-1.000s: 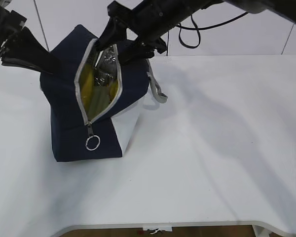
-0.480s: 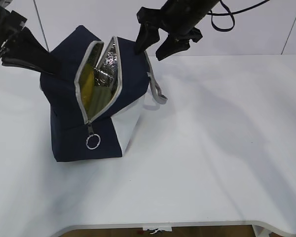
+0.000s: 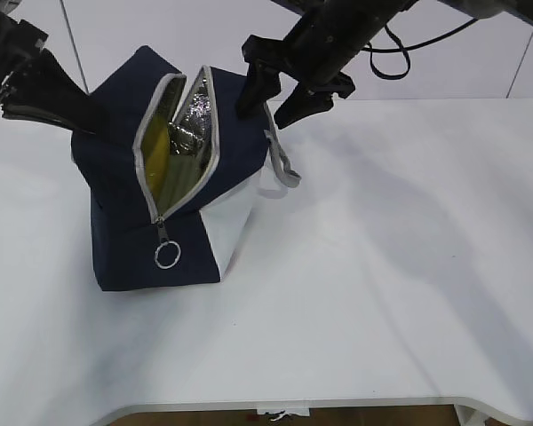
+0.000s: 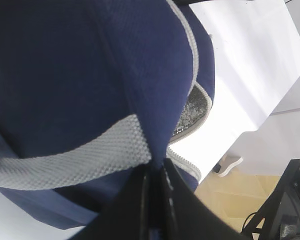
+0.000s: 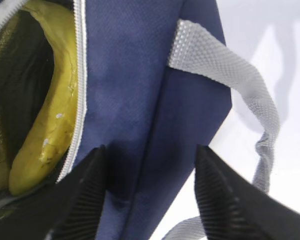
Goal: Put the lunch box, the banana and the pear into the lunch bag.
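The navy lunch bag [image 3: 182,240] stands tilted on the white table [image 3: 382,284] with its zipper open. The banana [image 3: 156,153] lies inside along the left wall and also shows in the right wrist view [image 5: 50,115]. My left gripper [image 3: 89,120] is shut on a fold of the bag's fabric [image 4: 155,125] at its far left side, just by the grey handle [image 4: 65,160]. My right gripper [image 3: 261,115] is open and empty, just above the bag's right upper side [image 5: 140,100], outside the opening. The green lunch box shows beside the banana, and the pear is hidden.
The grey zipper ring pull [image 3: 167,256] hangs at the bag's front. The other grey handle [image 3: 282,164] droops off the bag's right side, and shows in the right wrist view [image 5: 230,80]. The table's front edge [image 3: 338,404] is near.
My right gripper has pulled out of the bag's opening, risen to the right, then settled a little lower over the bag's right side. The left gripper and the bag have stayed put.
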Action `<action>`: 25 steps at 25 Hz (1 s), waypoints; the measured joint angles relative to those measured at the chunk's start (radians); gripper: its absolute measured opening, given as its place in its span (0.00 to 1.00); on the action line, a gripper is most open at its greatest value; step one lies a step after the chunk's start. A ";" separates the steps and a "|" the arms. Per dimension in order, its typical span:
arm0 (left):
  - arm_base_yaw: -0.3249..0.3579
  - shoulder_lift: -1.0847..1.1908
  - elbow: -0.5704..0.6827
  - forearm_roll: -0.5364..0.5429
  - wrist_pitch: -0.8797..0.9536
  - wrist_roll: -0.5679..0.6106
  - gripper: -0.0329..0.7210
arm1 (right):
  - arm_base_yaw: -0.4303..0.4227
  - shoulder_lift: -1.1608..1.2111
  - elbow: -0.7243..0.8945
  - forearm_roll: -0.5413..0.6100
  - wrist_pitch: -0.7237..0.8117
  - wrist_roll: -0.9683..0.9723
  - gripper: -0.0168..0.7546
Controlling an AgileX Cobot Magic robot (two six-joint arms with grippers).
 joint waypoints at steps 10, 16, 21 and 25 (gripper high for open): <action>0.000 0.000 0.000 0.002 -0.003 0.000 0.04 | 0.002 0.015 0.004 0.030 0.000 0.000 0.51; 0.000 0.000 0.000 0.002 -0.003 0.000 0.04 | 0.002 0.029 0.004 0.032 0.000 -0.004 0.43; 0.000 0.000 0.000 0.002 -0.003 0.000 0.04 | 0.002 0.029 0.004 0.032 0.000 -0.038 0.06; 0.000 0.000 0.000 -0.054 -0.005 -0.002 0.04 | 0.002 0.025 0.007 0.018 0.000 -0.045 0.03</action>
